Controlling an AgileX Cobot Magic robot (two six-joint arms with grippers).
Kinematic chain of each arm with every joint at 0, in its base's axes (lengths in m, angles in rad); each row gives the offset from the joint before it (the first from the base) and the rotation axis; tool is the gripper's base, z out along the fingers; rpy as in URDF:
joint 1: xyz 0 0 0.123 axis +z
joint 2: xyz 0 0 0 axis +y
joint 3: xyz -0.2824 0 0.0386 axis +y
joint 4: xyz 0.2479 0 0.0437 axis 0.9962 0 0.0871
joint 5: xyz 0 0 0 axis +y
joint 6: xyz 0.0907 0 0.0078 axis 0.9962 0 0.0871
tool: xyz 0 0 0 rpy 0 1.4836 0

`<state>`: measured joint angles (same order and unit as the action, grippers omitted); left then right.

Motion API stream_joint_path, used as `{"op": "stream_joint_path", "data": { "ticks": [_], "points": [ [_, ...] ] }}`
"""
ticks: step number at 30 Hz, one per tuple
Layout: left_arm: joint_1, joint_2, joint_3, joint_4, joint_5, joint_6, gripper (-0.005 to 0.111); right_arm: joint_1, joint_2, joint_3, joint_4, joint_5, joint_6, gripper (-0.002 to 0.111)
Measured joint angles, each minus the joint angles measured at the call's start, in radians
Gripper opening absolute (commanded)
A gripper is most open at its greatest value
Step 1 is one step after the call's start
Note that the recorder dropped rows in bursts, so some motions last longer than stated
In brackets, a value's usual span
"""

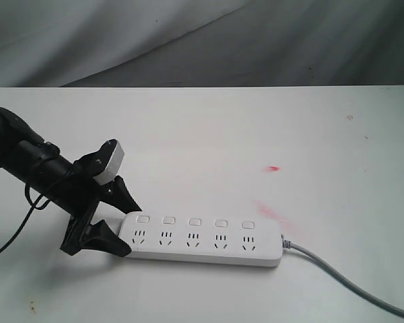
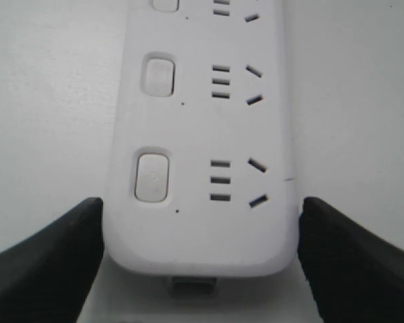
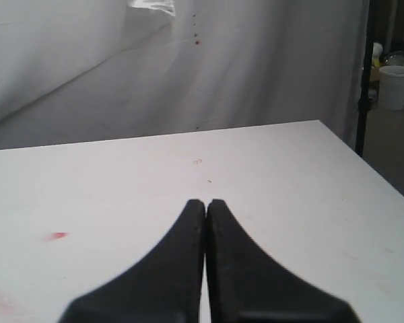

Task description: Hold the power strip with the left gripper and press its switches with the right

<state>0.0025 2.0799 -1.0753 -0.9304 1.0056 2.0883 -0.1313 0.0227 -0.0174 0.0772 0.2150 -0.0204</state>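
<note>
Power strip (image 1: 202,240) flat on white table (image 1: 222,134), five switches (image 1: 194,221) in a row. Left tool (image 1: 126,227) spread wide astride strip's end, contact unclear. Right tool (image 3: 205,208) pressed together above bare table.

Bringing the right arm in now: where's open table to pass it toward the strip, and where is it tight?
Open: the table behind the power strip to the far edge, and the right side above the grey cable. Tight: the strip's left end, where the left gripper straddles it, fingers at both sides.
</note>
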Motion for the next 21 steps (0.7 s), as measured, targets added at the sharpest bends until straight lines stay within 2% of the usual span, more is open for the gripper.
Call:
{"op": "stream_joint_path", "data": {
  "ticks": [6,21],
  "points": [
    [0.000,0.000,0.000,0.000,-0.002,0.000,0.047,0.000,-0.016,0.014,-0.019,0.113,0.034,0.000],
    [0.000,0.000,0.000,0.000,-0.002,0.000,0.047,0.000,-0.016,0.014,-0.029,0.120,0.034,0.000]
  ]
}}
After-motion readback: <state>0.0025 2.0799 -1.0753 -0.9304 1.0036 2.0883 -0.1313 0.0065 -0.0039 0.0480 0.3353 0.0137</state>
